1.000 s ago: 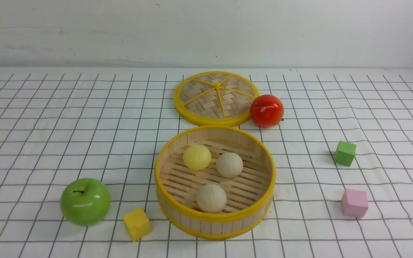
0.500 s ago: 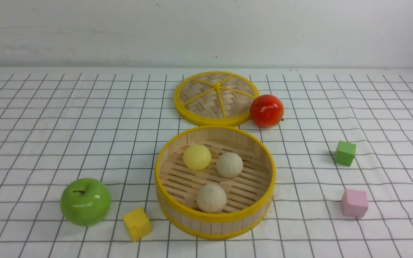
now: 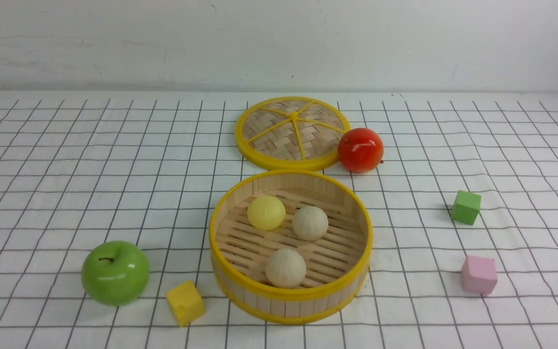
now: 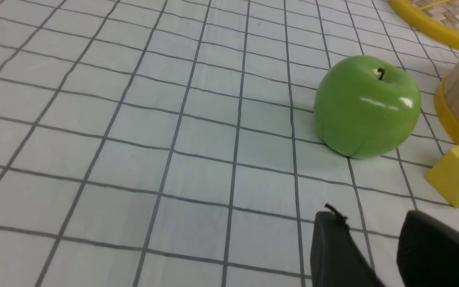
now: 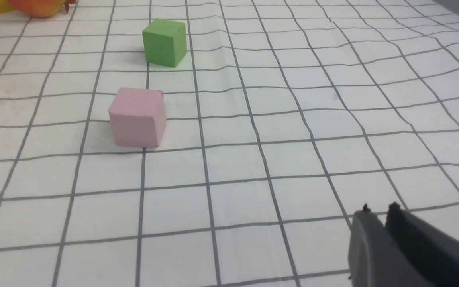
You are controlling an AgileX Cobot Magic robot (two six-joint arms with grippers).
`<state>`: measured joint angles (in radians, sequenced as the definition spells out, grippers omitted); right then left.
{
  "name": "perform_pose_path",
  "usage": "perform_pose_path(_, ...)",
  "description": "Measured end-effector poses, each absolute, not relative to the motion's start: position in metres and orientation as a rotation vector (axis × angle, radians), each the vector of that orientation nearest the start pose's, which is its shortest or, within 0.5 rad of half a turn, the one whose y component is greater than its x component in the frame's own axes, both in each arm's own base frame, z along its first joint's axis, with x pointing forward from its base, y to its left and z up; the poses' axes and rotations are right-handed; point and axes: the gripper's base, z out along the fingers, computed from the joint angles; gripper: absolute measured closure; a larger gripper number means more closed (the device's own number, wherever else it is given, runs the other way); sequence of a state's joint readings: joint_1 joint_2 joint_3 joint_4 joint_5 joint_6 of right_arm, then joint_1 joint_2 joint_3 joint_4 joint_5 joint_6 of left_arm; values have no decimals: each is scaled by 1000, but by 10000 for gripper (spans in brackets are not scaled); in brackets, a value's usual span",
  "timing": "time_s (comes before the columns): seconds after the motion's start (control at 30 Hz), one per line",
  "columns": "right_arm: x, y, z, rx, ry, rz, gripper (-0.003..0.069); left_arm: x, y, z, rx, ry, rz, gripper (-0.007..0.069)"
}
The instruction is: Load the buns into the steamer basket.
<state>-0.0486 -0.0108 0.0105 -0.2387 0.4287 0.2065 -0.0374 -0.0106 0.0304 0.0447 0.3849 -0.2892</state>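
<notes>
**All three buns sit in the steamer, both pincers empty**

Left pincer [image 4: 373,235] low over the checked desk cloth [image 3: 66,169], jaws apart, nothing between them. Right pincer [image 5: 379,217] jaws nearly together, thin gap, holding nothing.

Nearest: yellow foam cube [image 3: 185,303], glossy green apple [image 3: 115,273] to its left, pink cube [image 3: 478,275] far right. Round wooden-slat steamer basket with yellow rims [image 3: 291,293] centre. Inside: beige pleated bun [image 3: 285,268] near the front wall, second beige pleated bun [image 3: 310,223] and smooth pale yellow bun [image 3: 266,212] behind it. Green cube [image 3: 466,207] right. Farther back, flat woven yellow-rimmed lid [image 3: 291,133], glossy red apple [image 3: 360,150] touching its right edge.
</notes>
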Motion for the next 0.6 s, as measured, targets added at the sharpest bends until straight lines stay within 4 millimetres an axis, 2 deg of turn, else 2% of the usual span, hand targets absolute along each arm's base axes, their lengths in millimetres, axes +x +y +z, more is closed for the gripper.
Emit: perform_pose_path(0.6, 50, -11, 173, 102, 1899, -134, 571, 52, 0, 169, -210, 1880, -179, 387)
